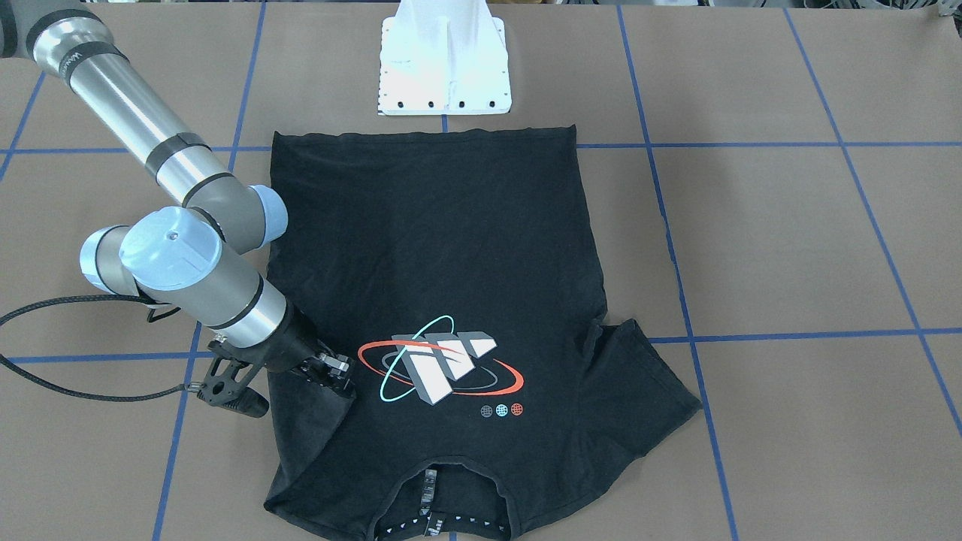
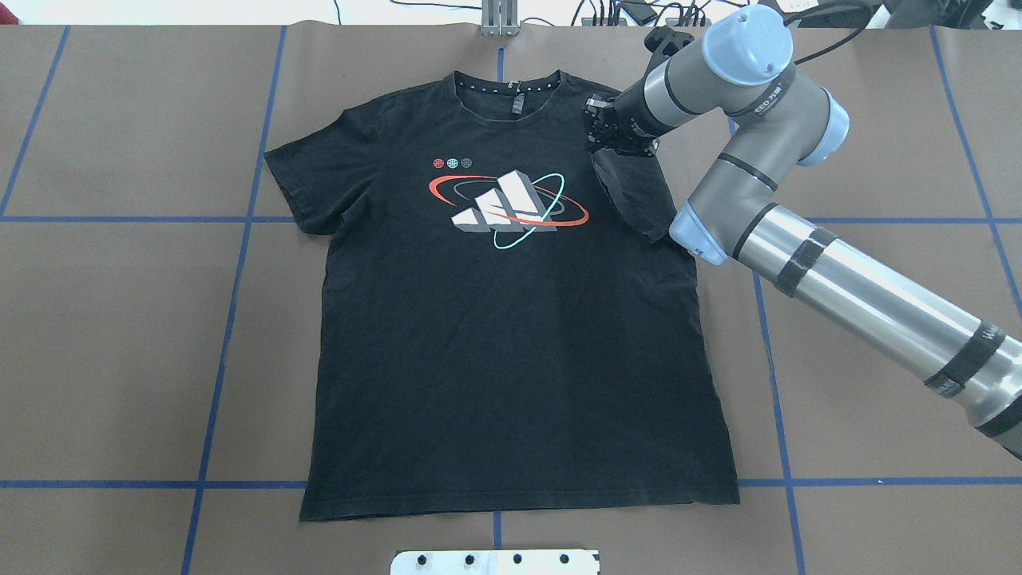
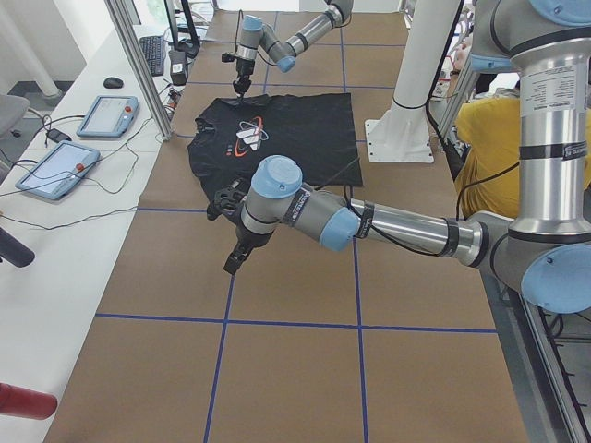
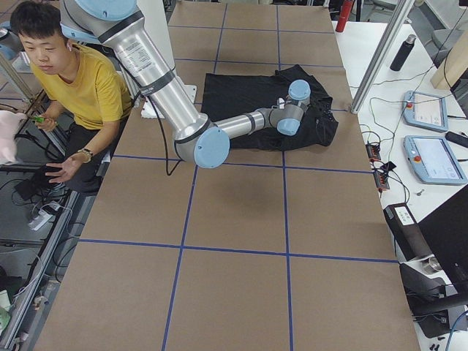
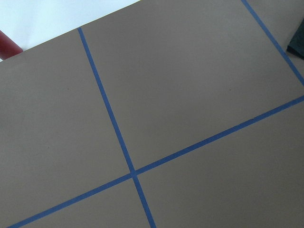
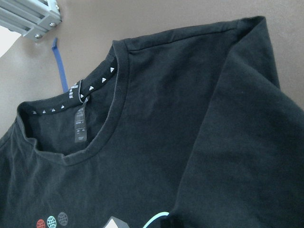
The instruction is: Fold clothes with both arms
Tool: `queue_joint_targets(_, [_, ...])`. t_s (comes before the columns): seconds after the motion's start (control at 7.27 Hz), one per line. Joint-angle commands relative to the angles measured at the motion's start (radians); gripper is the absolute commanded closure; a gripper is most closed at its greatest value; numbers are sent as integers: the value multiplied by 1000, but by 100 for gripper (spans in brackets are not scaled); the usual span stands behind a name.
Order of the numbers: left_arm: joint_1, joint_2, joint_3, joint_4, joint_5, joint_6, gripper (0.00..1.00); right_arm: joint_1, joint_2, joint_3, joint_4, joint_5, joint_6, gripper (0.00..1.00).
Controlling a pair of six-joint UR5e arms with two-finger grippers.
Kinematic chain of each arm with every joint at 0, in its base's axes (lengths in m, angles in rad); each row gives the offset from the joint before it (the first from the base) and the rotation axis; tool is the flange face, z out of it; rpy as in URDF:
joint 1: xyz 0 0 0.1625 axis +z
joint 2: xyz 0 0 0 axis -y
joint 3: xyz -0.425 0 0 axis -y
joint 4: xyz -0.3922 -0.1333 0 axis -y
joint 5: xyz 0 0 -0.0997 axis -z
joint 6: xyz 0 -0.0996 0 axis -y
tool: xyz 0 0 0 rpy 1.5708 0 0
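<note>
Seen from the left end of the tabletop (image 3: 295, 369), the left arm (image 3: 397, 226) hangs nearest, over brown surface crossed with blue tape (image 5: 118, 137). The left tool (image 3: 235, 260) is well apart from the work, and whether it is apart or together cannot be told from here. Beyond it the black shirt (image 2: 511, 335) lies flat, logo (image 2: 507, 204) up, hem toward the robot and collar (image 2: 511, 80) away. Farthest off, the right tool (image 2: 616, 148) is clamped on the right sleeve (image 2: 635, 196), which is lifted and turned in over the shoulder, its loose end drooping near the logo.

With one arm on the cloth, nothing pins the body. A pull inward could drag the shoulder and collar along and wrinkle the chest rather than crease the sleeve. If the pinch is shallow, the sleeve may slip out and drop askew. A joint of the right arm (image 2: 862, 295) hangs over the shirt's edge and might snag it in crossing. The left sleeve (image 2: 307, 188) lies unfolded, so a crooked first fold would likely leave the two sides mismatched.
</note>
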Motion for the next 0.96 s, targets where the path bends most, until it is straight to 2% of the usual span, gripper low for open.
queue_joint_targets(0.0, [0,1,-2,0,-1,0,1,-20,27,-37,-16,-47,-8,100])
queue_joint_targets(0.14, [1,-1,12,-1,-3,1,1,-20,33,-44,-16,-59,-5,14])
queue_joint_targets(0.28, [3,-5,21,-3,-6,1,0,-21,48,-51,-20,-64,4,0])
queue_joint_targets(0.41, [20,-25,24,-5,-27,1,0,-20,52,-47,-15,-62,10,0])
queue_joint_targets(0.55, [106,-99,70,-43,-82,-11,0,-15,55,-27,-13,-52,9,0])
queue_joint_targets(0.69, [142,-172,111,-63,-113,-178,1,-11,35,23,-23,-29,10,0])
queue_joint_targets(0.83, [234,-280,203,-104,-107,-298,1,-9,-31,109,-27,-9,11,0])
